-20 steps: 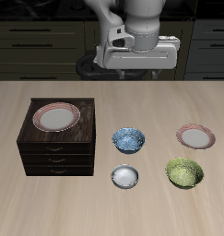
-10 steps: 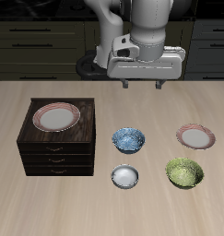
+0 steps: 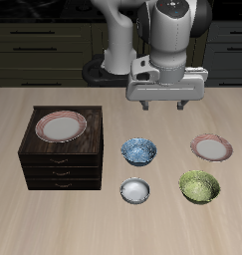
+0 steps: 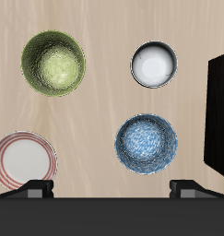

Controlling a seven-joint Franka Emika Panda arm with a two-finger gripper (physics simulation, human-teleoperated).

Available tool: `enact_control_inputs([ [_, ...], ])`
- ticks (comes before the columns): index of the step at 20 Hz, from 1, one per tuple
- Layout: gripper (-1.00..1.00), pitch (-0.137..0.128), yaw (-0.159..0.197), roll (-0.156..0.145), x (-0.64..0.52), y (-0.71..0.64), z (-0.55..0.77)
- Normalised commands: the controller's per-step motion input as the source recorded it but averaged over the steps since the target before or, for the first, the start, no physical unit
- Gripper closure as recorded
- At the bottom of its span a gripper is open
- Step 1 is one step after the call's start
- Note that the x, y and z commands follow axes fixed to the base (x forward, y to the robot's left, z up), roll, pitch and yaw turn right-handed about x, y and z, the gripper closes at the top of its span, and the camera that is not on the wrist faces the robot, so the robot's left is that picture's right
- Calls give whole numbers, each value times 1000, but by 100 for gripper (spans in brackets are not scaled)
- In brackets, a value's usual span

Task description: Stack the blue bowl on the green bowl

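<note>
In the exterior view the gripper (image 3: 165, 104) hangs high above the table with its two fingers spread wide and nothing between them. The blue bowl (image 3: 140, 151) sits on the table (image 3: 53, 224) below it, at about seven o'clock from the gripper as that view shows it, nearer the table's front edge. The green bowl (image 3: 199, 186) lies at roughly four o'clock from the blue bowl, closer still to the front edge and well apart from it. A small white bowl (image 3: 135, 190) stands at six o'clock from the blue bowl, and a pink-rimmed plate (image 3: 210, 148) rests at twelve o'clock from the green bowl. A dark drawer cabinet (image 3: 61, 149) with a second plate (image 3: 60, 126) on top stands at nine o'clock from the blue bowl.

In the wrist view the two fingertips (image 4: 37, 188) show far apart, empty. The blue bowl (image 4: 147, 143) lies just ahead of the gripper (image 4: 112, 189), offset toward one finger rather than centred. The green bowl (image 4: 53, 63) sits at about ten o'clock from it. Being round, the blue bowl offers no long axis; the coming descent probably turns on shifting sideways so one finger clears its rim.
</note>
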Motion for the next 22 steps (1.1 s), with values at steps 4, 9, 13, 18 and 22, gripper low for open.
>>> enact_control_inputs([
  [4, -100, 21, -22, 8, 32, 73, -368],
  [9, -100, 27, -39, 13, 31, 28, -365],
  [13, -100, 28, -14, -3, 24, 10, -341],
  [18, -100, 45, -34, -2, -20, -57, -451],
  [22, -100, 24, -26, -3, 7, -61, -252],
])
